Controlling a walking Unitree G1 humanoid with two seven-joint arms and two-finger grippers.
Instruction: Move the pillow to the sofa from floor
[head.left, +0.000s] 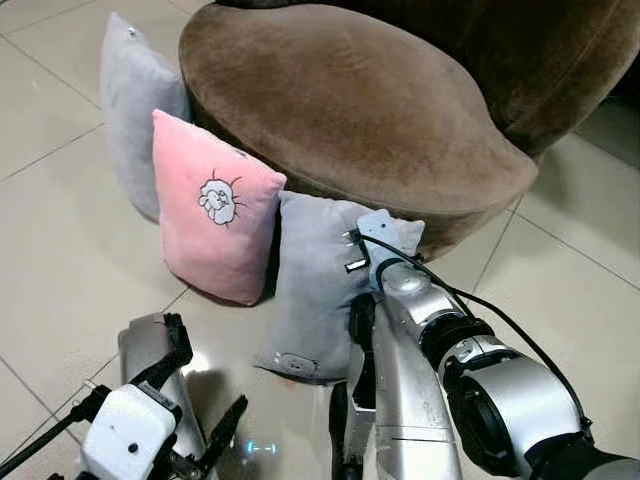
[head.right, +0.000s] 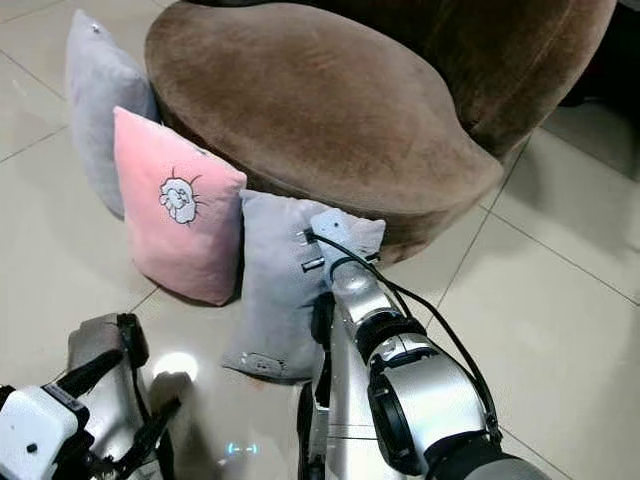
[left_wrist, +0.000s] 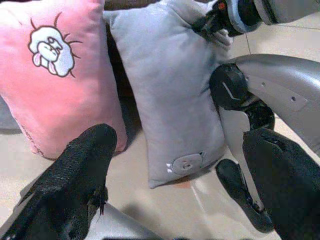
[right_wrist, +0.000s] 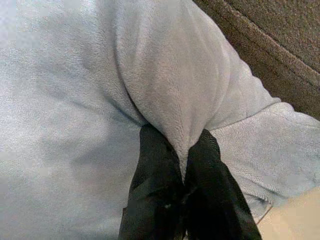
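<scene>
Slippage is the main risk at this stage. The right hand (right_wrist: 182, 150) has its two black fingers (right_wrist: 155, 170) pressed together on a thin fold of fabric at the upper corner of the grey pillow (head.left: 325, 290), not on the pillow body. A pinch that shallow could pull free as the weight comes on during the lift, in which case the pillow would drop back to the floor (head.left: 70, 270).

A second risk is contact. The pink pillow (head.left: 215, 215) stands touching the grey pillow on the robot's left side, so a sideways drag could tip it over. The sofa (head.left: 350, 100) edge overhangs directly behind the grasp point; a lift that does not clear that edge could snag the pillow against it.

Position of the task item: the grey pillow stands upright on the floor, leaning against the sofa base, between the pink pillow and the right arm. The right hand is at its upper corner nearest the sofa.

The left hand (left_wrist: 175, 190) is held low in front of both pillows, fingers apart, holding nothing. A second grey pillow (head.left: 135, 110) stands further left.
</scene>
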